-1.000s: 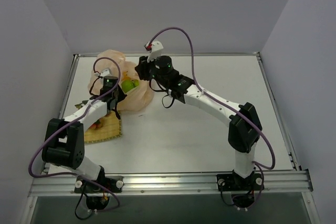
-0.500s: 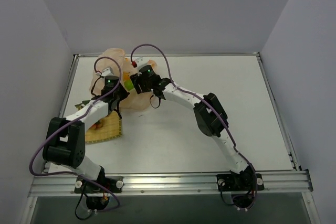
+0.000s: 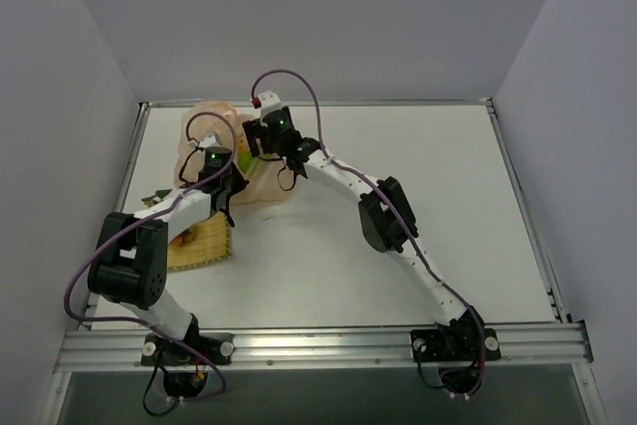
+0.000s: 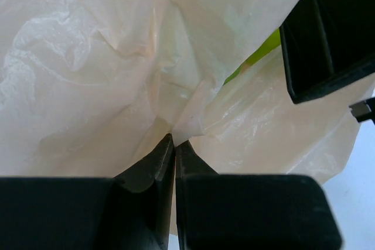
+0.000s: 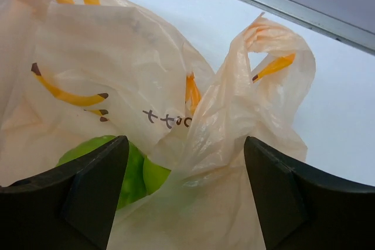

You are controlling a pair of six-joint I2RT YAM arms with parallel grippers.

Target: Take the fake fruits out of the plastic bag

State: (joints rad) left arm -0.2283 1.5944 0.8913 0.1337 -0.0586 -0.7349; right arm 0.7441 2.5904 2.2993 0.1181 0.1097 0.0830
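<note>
I've got the left end effector (image 4: 174, 139) pinched shut on a fold of the plastic bag (image 4: 88, 68), far-left on the worktop (image 3: 398, 206). The right end effector (image 5: 184, 144) hangs wide-jawed at its mouth; next, I judge, close on the bag's rim.

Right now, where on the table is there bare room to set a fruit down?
The table is bare right of the right arm, out to its right edge, and between the arms, beside the woven mat. The far-left corner is crowded: plastic bag, both jaws.
</note>
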